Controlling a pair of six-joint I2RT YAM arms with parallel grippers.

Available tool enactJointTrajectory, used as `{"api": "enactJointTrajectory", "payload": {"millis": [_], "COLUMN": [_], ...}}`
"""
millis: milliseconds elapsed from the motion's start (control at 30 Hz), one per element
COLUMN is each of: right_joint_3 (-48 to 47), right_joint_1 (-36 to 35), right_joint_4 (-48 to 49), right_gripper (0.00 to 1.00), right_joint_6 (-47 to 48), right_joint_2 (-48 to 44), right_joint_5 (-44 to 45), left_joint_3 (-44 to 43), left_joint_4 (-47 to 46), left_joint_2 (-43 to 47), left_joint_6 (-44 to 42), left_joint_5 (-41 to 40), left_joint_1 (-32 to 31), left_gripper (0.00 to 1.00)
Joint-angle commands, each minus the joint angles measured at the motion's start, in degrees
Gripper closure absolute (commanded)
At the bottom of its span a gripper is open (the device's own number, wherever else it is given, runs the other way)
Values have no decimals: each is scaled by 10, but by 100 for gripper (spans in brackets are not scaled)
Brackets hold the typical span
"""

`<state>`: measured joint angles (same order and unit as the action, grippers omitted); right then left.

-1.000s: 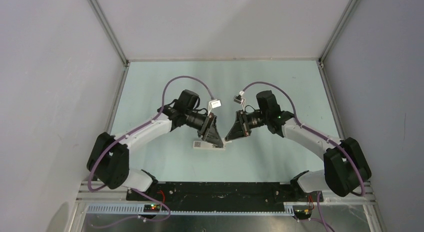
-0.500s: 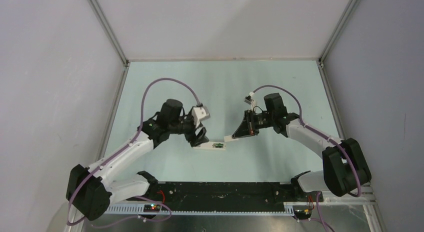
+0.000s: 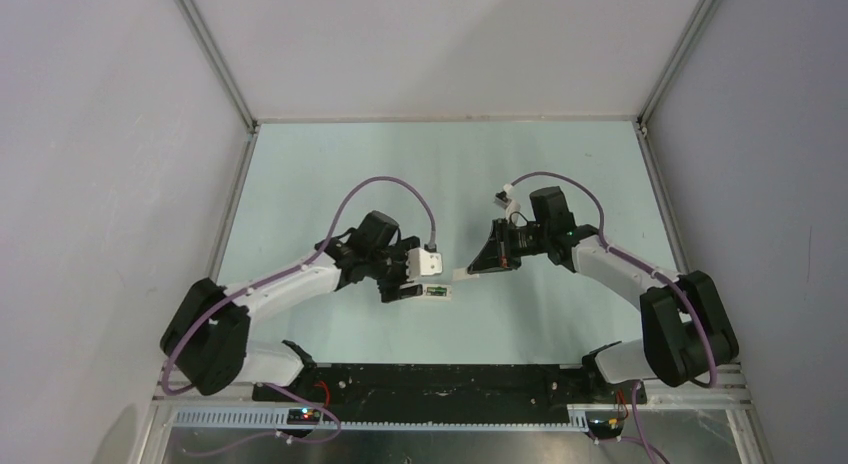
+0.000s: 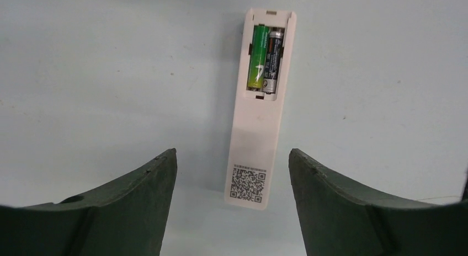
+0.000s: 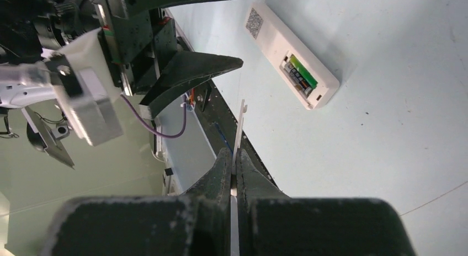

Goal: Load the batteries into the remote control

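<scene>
The white remote control (image 3: pixel 418 291) lies back up on the pale green table, also in the left wrist view (image 4: pixel 258 134) and the right wrist view (image 5: pixel 276 41). Both batteries (image 4: pixel 265 59) sit side by side in its open recess; they also show in the right wrist view (image 5: pixel 301 76). My left gripper (image 4: pixel 232 154) is open and empty, hovering over the remote's QR-code end (image 3: pixel 397 284). My right gripper (image 5: pixel 233 155) is shut on the thin flat white cover piece (image 5: pixel 241 119), held edge-on just right of the remote (image 3: pixel 474 268).
The black base rail (image 3: pixel 450 382) runs along the near edge. Grey walls with metal frame posts (image 3: pixel 212 59) enclose the table on three sides. Purple cables (image 3: pixel 385 182) loop above both wrists.
My left arm drew back off the remote, uncovering the batteries in the recess, then swung round to hover open over its left end. My right gripper shifted slightly right, still holding the cover.
</scene>
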<state>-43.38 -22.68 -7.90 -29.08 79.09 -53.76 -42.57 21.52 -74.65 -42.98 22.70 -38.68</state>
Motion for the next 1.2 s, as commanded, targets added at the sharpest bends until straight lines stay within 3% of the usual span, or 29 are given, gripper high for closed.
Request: {"api": "enactJointTrajectory", "payload": {"millis": [0, 333, 667, 1167], "right_joint_3": [1, 2, 2, 2], "right_joint_1": [7, 15, 38, 59], "right_joint_4": [4, 31, 32, 8], "right_gripper": [100, 100, 100, 100], "right_joint_6": [-12, -29, -28, -9], "right_joint_2": [16, 36, 43, 35], "right_joint_5": [9, 0, -5, -5], "left_joint_3": [-28, -45, -79, -124], "left_joint_4": [-13, -12, 59, 125], "left_joint_2": [-39, -88, -128, -198], "left_joint_6": [-62, -77, -94, -101], "left_joint_5": [-35, -101, -95, -124], "left_joint_1": [-15, -44, -55, -72], "left_gripper": [23, 23, 23, 29]}}
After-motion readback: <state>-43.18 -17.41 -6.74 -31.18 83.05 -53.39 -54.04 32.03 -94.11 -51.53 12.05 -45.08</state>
